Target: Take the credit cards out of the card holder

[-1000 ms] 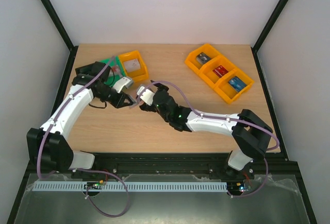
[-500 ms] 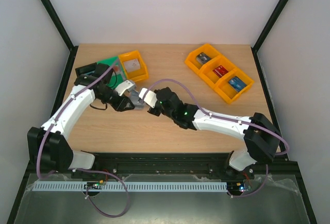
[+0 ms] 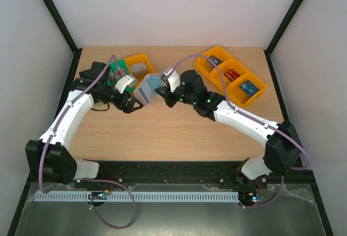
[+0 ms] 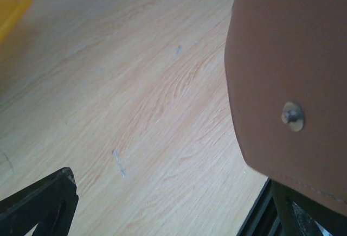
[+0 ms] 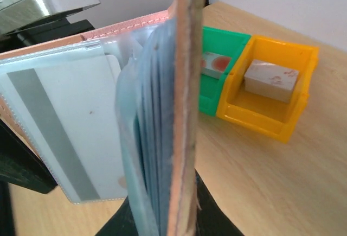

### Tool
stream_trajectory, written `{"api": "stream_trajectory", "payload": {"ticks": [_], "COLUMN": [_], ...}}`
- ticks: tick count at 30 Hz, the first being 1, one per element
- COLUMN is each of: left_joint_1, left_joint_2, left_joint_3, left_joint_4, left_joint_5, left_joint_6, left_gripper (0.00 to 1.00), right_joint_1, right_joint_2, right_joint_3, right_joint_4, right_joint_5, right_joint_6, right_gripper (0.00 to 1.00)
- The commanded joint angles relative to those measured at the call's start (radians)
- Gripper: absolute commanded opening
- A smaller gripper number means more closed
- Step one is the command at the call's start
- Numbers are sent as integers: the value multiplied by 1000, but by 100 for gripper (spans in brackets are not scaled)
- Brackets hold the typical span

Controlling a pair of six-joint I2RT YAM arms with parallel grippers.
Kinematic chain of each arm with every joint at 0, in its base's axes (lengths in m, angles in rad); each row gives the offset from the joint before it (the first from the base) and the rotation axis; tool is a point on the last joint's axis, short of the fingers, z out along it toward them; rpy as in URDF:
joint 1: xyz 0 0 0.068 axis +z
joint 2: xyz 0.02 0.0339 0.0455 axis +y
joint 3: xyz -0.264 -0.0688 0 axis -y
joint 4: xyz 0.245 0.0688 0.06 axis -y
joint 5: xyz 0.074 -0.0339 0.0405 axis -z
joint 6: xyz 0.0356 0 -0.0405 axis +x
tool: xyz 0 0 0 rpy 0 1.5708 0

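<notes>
The card holder (image 3: 146, 87), tan-brown outside and light blue inside, hangs open above the table's left-middle. My right gripper (image 3: 162, 93) is shut on its edge. In the right wrist view the card holder (image 5: 185, 84) stands edge-on between the dark fingers (image 5: 214, 214) of the right gripper (image 5: 179, 217). A whitish credit card (image 5: 65, 127) with a grey stripe sits in its clear left sleeve. My left gripper (image 3: 132, 102) is open just left of the holder. In the left wrist view its brown back (image 4: 287, 68) fills the right side, and the left gripper (image 4: 171, 192) holds nothing.
A green bin (image 3: 115, 69) and an orange bin (image 3: 140, 64) holding a small grey block sit at the far left; both show as green bin (image 5: 225, 70) and orange bin (image 5: 274, 97) in the right wrist view. A row of orange bins (image 3: 230, 76) with small items lies far right.
The left gripper opened and let go of the card holder. The right gripper shut on it and carried it up and toward the far side, where it now hangs open.
</notes>
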Motion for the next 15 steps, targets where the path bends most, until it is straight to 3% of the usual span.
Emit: {"api": "stream_trajectory", "payload": {"ticks": [1,6,9,15], "left_joint_1": [1,-1,-3,-1], "left_joint_2": [-49,-72,-69,-92], "left_joint_3": [24,16,32,38], "left_joint_4": [83,162,194,127], "left_joint_5": [117,228,217,278], "left_joint_6": [-19,-61,-75,12], "left_gripper": [99,99,99,99], "right_joint_1": [-14,-15,-16,-17], "right_joint_2": [2,37,46,36], "right_joint_3": [58,102,111,132], "right_joint_4": [-21,-1,8,-44], "right_joint_5": [-121,-154,-189,-106], "right_joint_6": [181,279,301,310], "right_gripper": [2,2,1,1]}}
